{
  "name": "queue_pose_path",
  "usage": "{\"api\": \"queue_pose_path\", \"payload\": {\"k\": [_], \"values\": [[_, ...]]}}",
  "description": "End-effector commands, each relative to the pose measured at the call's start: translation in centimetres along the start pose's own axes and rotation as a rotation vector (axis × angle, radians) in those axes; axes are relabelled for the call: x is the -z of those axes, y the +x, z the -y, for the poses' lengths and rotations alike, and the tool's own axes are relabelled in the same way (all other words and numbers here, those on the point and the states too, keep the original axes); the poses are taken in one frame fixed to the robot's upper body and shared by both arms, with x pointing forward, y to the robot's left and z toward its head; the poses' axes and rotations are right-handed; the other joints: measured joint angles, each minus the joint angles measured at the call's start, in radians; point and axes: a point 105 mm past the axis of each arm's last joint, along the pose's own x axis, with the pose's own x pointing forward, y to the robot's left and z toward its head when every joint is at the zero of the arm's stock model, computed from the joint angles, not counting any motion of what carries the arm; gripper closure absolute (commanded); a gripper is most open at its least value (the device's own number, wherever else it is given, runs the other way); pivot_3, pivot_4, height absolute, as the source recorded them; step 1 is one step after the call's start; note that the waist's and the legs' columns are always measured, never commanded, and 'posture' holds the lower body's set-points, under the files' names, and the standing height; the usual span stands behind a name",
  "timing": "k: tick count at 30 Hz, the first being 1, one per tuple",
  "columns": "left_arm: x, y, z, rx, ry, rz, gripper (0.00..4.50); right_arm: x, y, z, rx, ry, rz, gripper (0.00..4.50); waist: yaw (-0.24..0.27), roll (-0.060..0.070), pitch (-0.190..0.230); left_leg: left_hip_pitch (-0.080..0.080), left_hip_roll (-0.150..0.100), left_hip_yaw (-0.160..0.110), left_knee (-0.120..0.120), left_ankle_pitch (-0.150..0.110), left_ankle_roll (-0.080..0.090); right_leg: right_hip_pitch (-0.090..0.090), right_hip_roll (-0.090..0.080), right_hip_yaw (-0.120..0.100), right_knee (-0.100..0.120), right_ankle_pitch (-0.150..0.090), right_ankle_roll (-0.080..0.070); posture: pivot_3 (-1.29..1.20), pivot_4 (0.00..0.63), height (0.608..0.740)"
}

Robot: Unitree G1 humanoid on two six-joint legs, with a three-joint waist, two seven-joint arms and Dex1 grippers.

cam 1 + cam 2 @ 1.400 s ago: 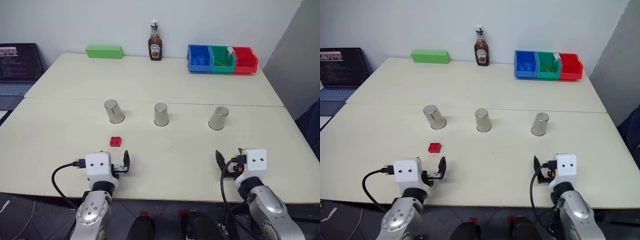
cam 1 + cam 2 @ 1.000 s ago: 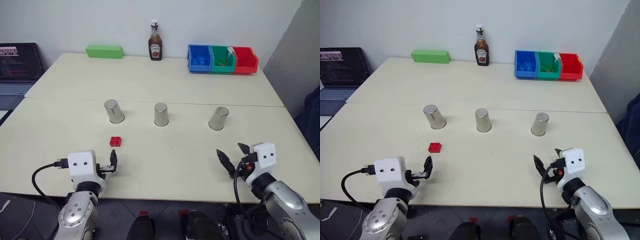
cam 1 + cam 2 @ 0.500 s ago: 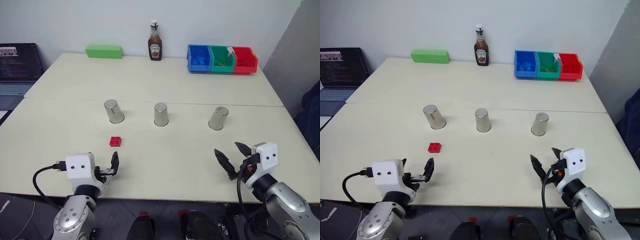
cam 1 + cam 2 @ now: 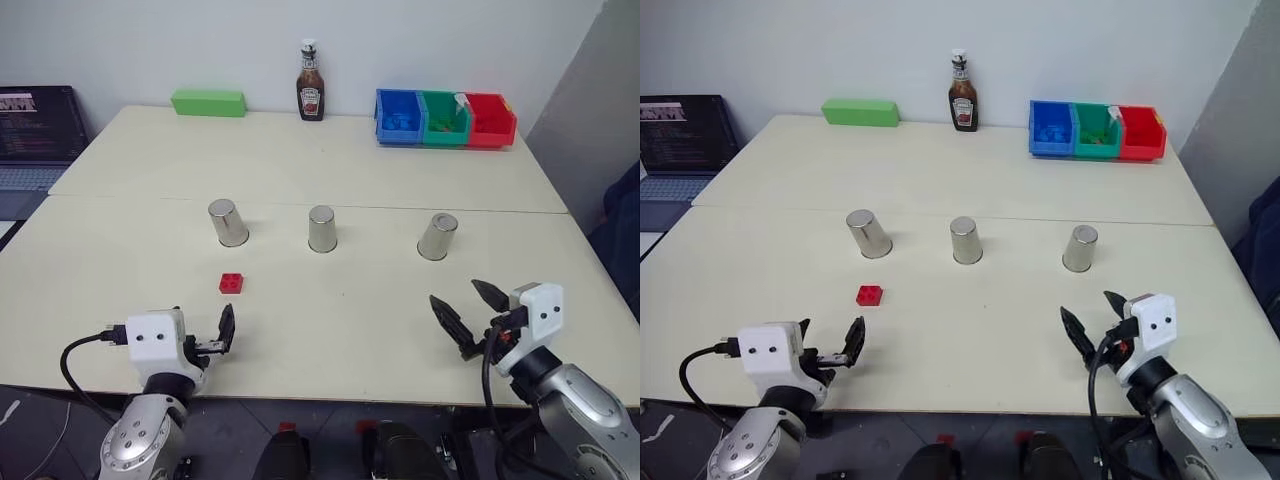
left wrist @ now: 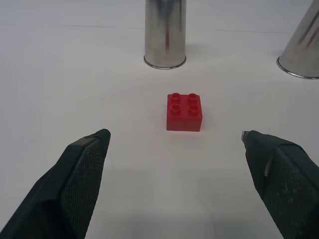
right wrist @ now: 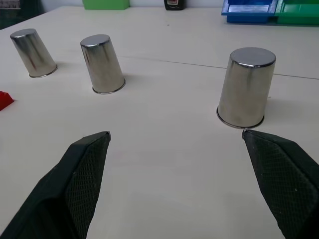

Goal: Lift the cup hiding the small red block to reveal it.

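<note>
The block (image 4: 231, 283) lies bare on the bench (image 4: 330, 330), just in front of the left cup (image 4: 228, 222); no cup covers it, so nothing looks left to reveal. The three cups stand upside down in a row, and whatever lies under them is hidden. The left gripper (image 5: 179, 179) faces the block and the right gripper (image 6: 177, 179) faces the cups, both with jaws spread wide and empty.
</note>
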Motion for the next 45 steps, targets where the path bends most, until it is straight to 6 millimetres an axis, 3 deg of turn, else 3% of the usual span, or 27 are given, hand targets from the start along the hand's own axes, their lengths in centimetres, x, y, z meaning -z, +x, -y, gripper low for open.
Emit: {"api": "queue_pose_path", "payload": {"k": [1,12,45], "values": [[-1.0,0.2,0.1,0.006,0.012,0.048,0.01,-0.5,-0.4,0.7,0.019,-0.03,0.039,0.0,0.0,0.0,0.0,0.0,0.0,0.0,0.0,0.0,0.0,0.0,0.0,0.0,0.0,0.0,0.0,0.0,0.15,0.74],[-1.0,0.3,0.5,0.014,0.01,0.052,0.01,0.3,-0.9,0.8,0.036,-0.031,0.043,0.0,0.0,0.0,0.0,0.0,0.0,0.0,0.0,0.0,0.0,0.0,0.0,0.0,0.0,0.0,0.0,0.0,0.15,0.74],[-1.3,0.7,1.0,0.023,0.011,0.053,0.01,-0.1,-0.6,0.7,0.046,-0.024,0.059,0.0,0.001,0.0,0.0,0.0,0.0,0.0,0.0,0.0,0.0,0.001,0.0,0.0,0.0,0.0,0.0,0.0,0.15,0.74]]}}
